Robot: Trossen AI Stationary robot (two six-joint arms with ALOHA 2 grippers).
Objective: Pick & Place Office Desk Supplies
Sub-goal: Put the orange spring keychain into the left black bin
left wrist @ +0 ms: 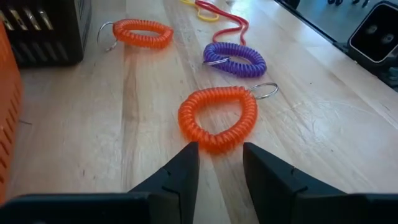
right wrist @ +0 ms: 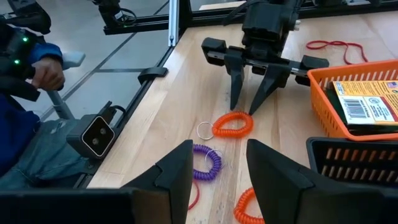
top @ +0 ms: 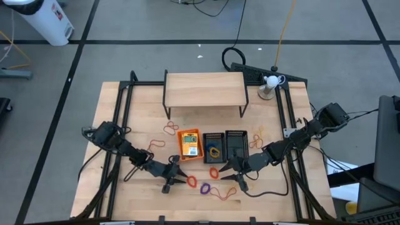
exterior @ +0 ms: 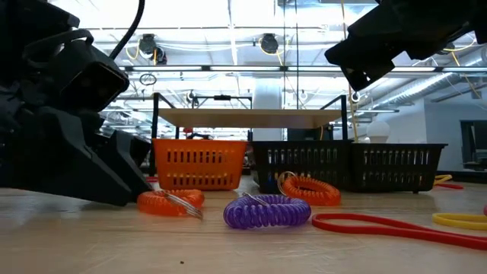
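**Op:** Near table's front edge, centre: orange coil band (left wrist: 217, 118) w/ key ring lies flat on the wood. I have the left gripper (right wrist: 250, 102) low right beside it, fingers (left wrist: 177, 177) apart, tips straddling the near side of the coil. Not clamped on it; nothing held.

**Obs:** Neighbours?

**Op:** Purple coil band (left wrist: 235, 59) just beside it, apart, own ring attached. Second orange coil (left wrist: 142, 32) farther on, close to a black mesh tray (top: 214, 146). Red loop (exterior: 380, 224) and a yellow one (exterior: 460, 220) flat on the wood toward the right side.

**Obs:** Trays?

**Op:** Three in a row in front of the wooden riser (top: 204, 89): orange tray (top: 190, 144) at left w/ a crayon box (right wrist: 364, 99) inside, then the two black mesh ones; second (top: 235, 145) at right. Middle tray holds a blue and a yellow loop, per high view. More loose loops on the wood left of the orange tray (top: 170, 129) and right of the black pair (top: 257, 139).

**Obs:** Right arm?

**Op:** Right gripper (top: 230, 172) waits in front of the black trays, above the table, fingers parted, empty.

**Obs:** Anything off-table?

**Op:** Person in a blue sleeve (right wrist: 18, 81) seated past the table edge, seen from right wrist cam.
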